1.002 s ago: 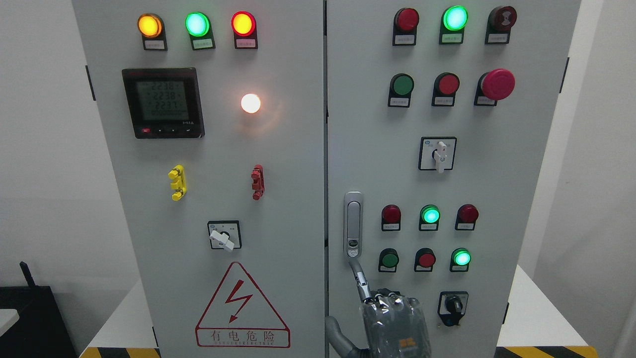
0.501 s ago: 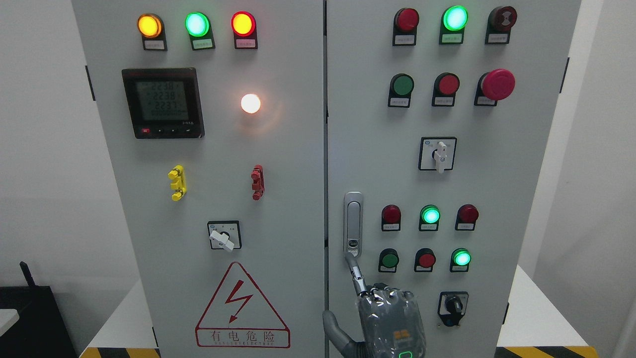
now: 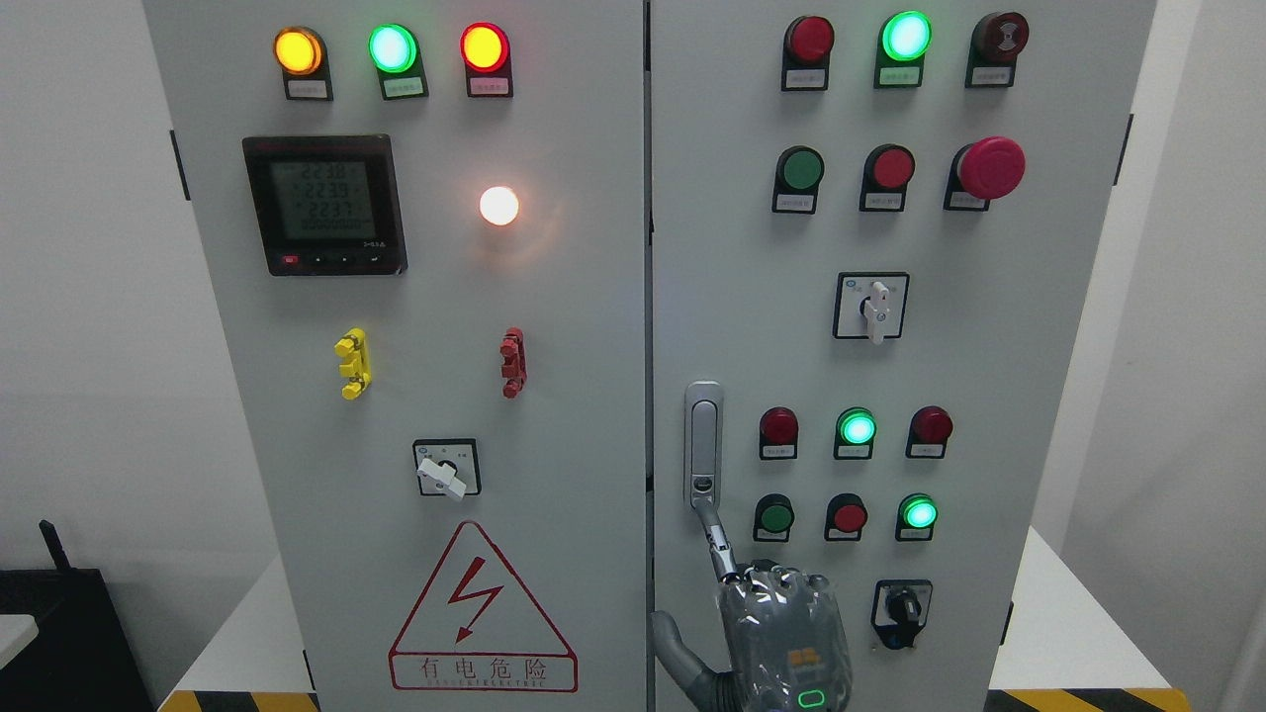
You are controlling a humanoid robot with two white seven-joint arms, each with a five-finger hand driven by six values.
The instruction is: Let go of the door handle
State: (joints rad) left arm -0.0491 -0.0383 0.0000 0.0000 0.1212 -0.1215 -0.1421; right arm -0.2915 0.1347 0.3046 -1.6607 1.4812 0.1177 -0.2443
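The silver door handle (image 3: pixel 703 445) stands upright at the left edge of the cabinet's right door (image 3: pixel 989 326), flush in its recess. My right hand (image 3: pixel 781 623), wrapped in clear film, comes up from the bottom edge just below it. Its index finger (image 3: pixel 716 542) is stretched up and left, and the tip touches the handle's lower end by the round lock. The thumb (image 3: pixel 671 638) sticks out to the left. The other fingers are curled and hold nothing. Both doors look closed. My left arm does not show.
Lit lamps, push buttons (image 3: pixel 849 516), a red mushroom stop button (image 3: pixel 991 166) and rotary switches (image 3: pixel 871 307) cover the right door. The left door (image 3: pixel 574 326) carries a meter (image 3: pixel 324 204), a selector switch and a warning triangle (image 3: pixel 482 613). White walls flank the cabinet.
The right hand has shifted slightly, and its index fingertip is still at the handle's lower end. The doors have not moved.
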